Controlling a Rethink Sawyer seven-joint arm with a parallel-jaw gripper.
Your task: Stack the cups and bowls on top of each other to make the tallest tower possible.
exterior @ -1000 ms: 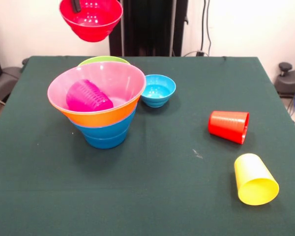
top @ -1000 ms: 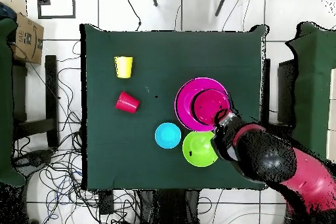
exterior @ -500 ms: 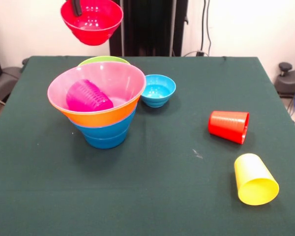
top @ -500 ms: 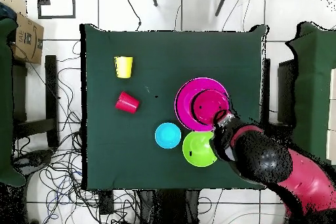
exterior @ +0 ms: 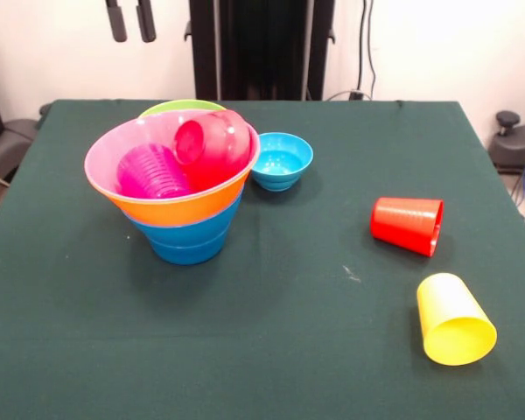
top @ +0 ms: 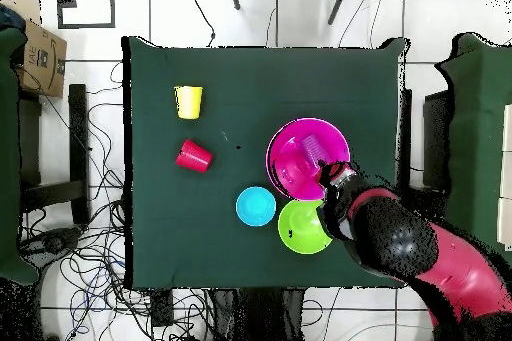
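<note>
The tower (exterior: 182, 214) stands at the table's left: blue bowls at the base, an orange bowl, then the wide pink bowl (exterior: 114, 150) on top. Inside the pink bowl a purple cup (exterior: 149, 171) lies on its side, and the small red bowl (exterior: 212, 144) rests tilted against the far wall. My gripper (exterior: 130, 19) hangs open and empty high above the tower's far side. A green bowl (exterior: 184, 107) sits behind the tower and a light-blue bowl (exterior: 281, 159) to its right. A red cup (exterior: 409, 225) and a yellow cup (exterior: 455, 319) lie on their sides at the right.
In the overhead view the arm (top: 410, 252) reaches over the table's edge to the pink bowl (top: 290, 157). The green bowl (top: 303, 227), light-blue bowl (top: 256, 206), red cup (top: 194, 156) and yellow cup (top: 188, 101) lie apart on the green cloth.
The gripper has let go of the red bowl, which has dropped into the pink bowl and lies tilted beside the purple cup. The gripper now stands open and empty.
</note>
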